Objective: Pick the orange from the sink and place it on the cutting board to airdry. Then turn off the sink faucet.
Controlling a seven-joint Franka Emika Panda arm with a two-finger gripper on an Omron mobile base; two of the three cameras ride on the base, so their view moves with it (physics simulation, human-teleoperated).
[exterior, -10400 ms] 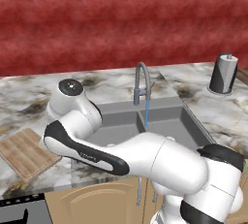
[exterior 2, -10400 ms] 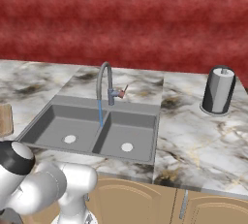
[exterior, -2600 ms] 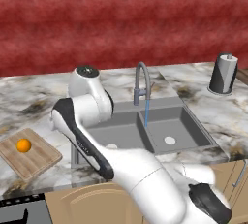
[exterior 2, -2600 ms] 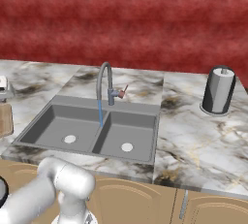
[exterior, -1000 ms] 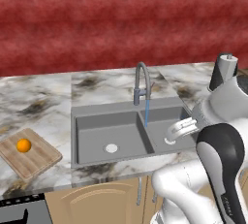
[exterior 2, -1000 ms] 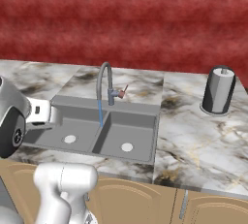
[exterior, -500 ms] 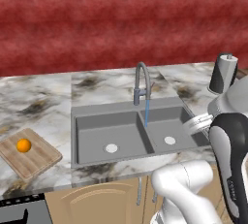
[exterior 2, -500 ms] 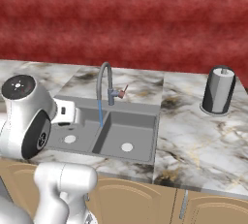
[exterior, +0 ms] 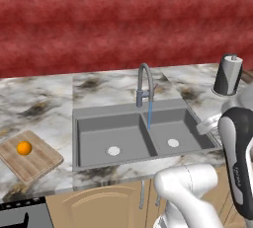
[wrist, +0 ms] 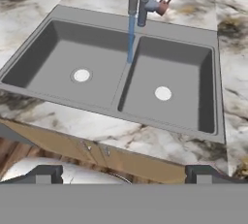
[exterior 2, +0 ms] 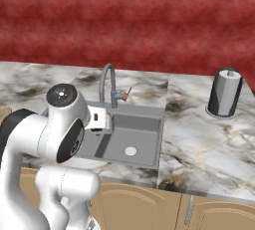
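Note:
The orange [exterior: 24, 148] rests on the cutting board [exterior: 37, 163], on the counter left of the sink [exterior: 89, 123]. Both basins of the sink [wrist: 58, 43] hold nothing. Over the divider rises the sink faucet [exterior: 144, 80], and a blue stream of water [wrist: 131, 39] runs from its spout. Its red-tipped lever [wrist: 167, 1] sticks out to the right of the faucet [exterior 2: 107, 82]. My gripper [wrist: 124, 173] hangs above the sink's front edge, facing the basins. It is open, fingertips [wrist: 48, 172] wide apart and nothing between them.
A dark cylinder with a white top [exterior: 228, 75] stands on the marble counter at the back right, also seen as the cylinder [exterior 2: 224, 93]. Wooden cabinet doors [wrist: 97, 152] run below the counter's front edge. A red wall backs the counter.
My arm has swung from the left of the sink across to its right front. The orange stays on the board and the water keeps running.

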